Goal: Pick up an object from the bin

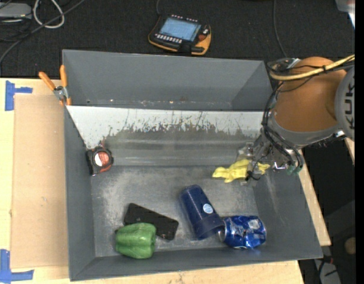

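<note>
Dark floor and cables are lying behind the grey bin. The arm is reaching in from the right, and its claw is hovering at the crumpled yellow thing near the right wall. You cannot tell whether the claw is open or closed. Judging this the approach step: next you are needing a centred descent, then a close.

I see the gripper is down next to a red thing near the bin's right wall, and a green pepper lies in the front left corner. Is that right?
Not quite: the thing next to the gripper is yellow, not red. The camera view shows a crumpled yellow thing there, near the right wall of the bin. The green pepper does lie in the front left corner.
</note>
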`<state>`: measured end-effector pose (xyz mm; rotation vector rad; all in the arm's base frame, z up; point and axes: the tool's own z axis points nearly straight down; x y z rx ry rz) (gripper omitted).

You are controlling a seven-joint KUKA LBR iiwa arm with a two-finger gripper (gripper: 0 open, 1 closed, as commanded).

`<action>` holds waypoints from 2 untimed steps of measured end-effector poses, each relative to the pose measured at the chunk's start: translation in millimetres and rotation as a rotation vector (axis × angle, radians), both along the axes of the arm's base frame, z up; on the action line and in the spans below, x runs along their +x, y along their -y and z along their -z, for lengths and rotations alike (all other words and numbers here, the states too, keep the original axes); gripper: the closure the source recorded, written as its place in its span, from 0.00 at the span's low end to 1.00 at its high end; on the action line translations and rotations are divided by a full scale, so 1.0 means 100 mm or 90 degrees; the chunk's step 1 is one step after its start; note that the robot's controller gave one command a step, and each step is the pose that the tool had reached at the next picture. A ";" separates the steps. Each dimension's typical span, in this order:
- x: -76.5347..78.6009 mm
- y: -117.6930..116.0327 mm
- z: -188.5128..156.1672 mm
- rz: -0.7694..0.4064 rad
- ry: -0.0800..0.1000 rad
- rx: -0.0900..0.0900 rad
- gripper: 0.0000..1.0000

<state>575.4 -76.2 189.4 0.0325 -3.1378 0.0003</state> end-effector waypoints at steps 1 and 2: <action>-0.13 -0.13 -0.95 -0.009 -0.003 0.001 0.00; -0.19 -0.13 -1.32 -0.008 -0.002 0.001 0.00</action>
